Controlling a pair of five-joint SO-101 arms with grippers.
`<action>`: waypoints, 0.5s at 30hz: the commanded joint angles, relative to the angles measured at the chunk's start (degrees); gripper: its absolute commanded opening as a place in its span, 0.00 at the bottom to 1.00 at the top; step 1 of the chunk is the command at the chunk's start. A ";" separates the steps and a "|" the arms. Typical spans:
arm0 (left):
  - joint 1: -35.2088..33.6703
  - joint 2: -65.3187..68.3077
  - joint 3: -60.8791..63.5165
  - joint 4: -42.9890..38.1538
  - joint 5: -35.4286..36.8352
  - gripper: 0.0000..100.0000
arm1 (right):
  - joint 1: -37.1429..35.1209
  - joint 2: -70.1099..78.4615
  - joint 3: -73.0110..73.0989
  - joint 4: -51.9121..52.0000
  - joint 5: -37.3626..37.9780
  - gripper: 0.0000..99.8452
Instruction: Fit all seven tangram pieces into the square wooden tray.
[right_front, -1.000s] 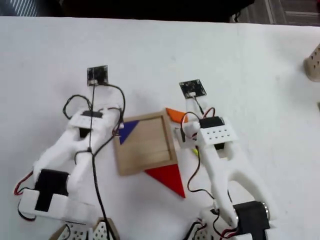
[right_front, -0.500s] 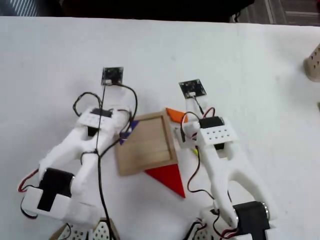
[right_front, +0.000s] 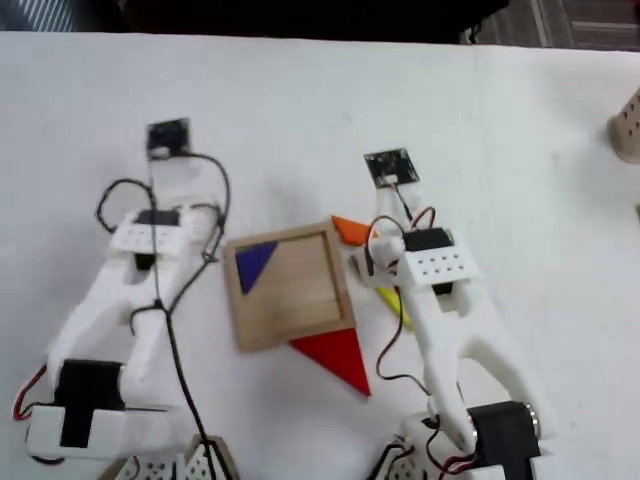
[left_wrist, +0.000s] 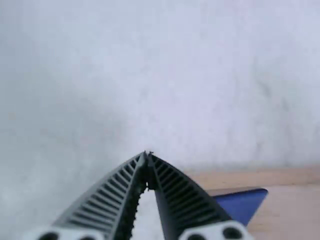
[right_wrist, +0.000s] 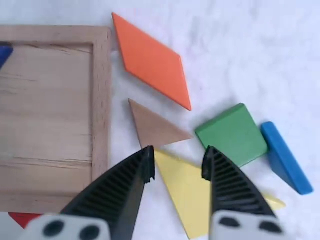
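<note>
The square wooden tray (right_front: 300, 310) lies between my two arms. A dark blue triangle (right_front: 254, 260) rests flat in its far left corner; it also shows as the dark blue triangle (left_wrist: 242, 202). My left gripper (left_wrist: 148, 156) is shut on nothing, over bare table just left of the tray. My right gripper (right_wrist: 177, 162) hangs open above the yellow triangle (right_wrist: 187, 195), right of the tray rim (right_wrist: 101, 100). Around it lie an orange parallelogram (right_wrist: 152, 60), a tan triangle (right_wrist: 155, 131), a green square (right_wrist: 232, 134) and a blue piece (right_wrist: 284, 157). A red triangle (right_front: 335, 355) sits outside the tray's near edge.
The left arm (right_front: 150, 235) and the right arm (right_front: 435, 270) flank the tray, with cables looping over both. A perforated beige object (right_front: 628, 125) stands at the far right edge. White table stretches open beyond the tray.
My left arm has drawn back to the left, away from the tray, leaving the dark blue triangle uncovered in the tray's far left corner. The right arm shifted slightly, uncovering some yellow.
</note>
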 joint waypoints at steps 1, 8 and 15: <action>-6.02 -3.47 -1.49 -1.49 0.70 0.03 | -0.92 0.66 -2.99 -3.82 0.62 0.17; -2.77 -3.91 0.35 -0.97 0.26 0.02 | -0.92 11.03 -10.11 -8.48 0.70 0.17; 15.60 -12.26 6.33 5.63 -8.00 0.02 | -0.40 20.97 -18.46 -3.12 0.70 0.17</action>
